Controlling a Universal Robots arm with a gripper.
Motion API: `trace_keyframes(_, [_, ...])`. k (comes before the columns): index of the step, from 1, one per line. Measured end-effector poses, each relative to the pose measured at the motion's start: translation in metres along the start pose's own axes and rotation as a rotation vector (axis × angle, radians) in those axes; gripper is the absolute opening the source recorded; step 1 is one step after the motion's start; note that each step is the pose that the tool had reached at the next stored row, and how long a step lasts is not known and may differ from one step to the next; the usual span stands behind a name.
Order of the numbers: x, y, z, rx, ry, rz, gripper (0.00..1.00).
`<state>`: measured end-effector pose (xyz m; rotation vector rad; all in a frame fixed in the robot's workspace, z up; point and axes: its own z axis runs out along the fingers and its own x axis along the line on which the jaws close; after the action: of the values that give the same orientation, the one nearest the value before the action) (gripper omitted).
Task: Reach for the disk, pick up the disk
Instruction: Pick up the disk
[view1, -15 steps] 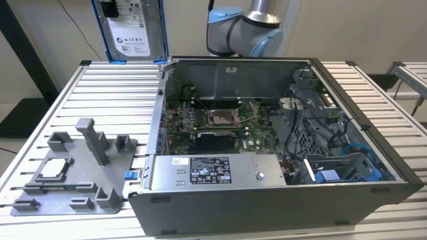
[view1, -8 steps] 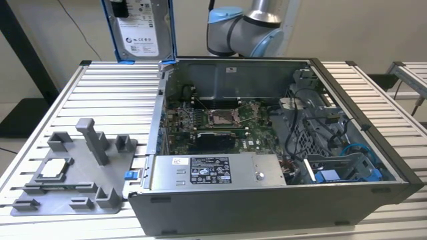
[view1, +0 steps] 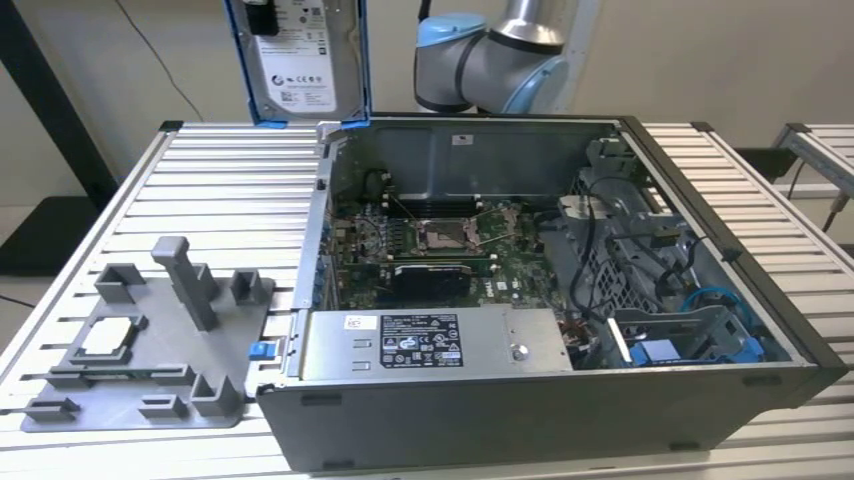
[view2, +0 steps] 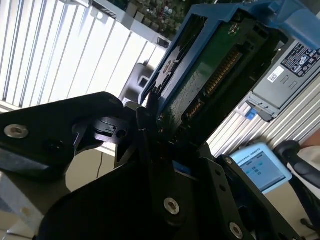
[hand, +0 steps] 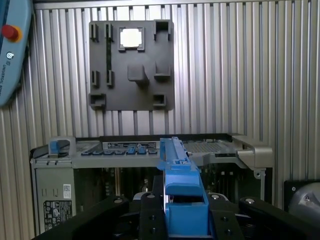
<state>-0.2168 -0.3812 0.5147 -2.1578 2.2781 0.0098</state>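
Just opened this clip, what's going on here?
The robot arm's gripper is shut on the disk, gripping its blue frame. The disk hangs upright in the air, clear of the open computer case on the slatted table. A grey fixture plate holding a small chip lies beside the case.

- In the exterior view, soft, even indoor light falls from above. The slatted table (view1: 160, 200) is bright with a mild sheen, while the inside of the computer case (view1: 454, 150) lies in dim shadow.
- In the second wrist view, the table's slats burn out to white glare. The disk (view2: 210, 75) and the gripper (view2: 152, 122) are dark against them, and the gripper's nearest parts are blurred.
- In the first wrist view, the light is even, with pale streaks of reflection along the slats. The chip (hand: 131, 37) is washed almost white.
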Motion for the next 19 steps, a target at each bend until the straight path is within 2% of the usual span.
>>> trace_keyframes(19, [-0.0023, -0.0414, -0.0001, -0.0001, 0.0, 0.0, 0.0])
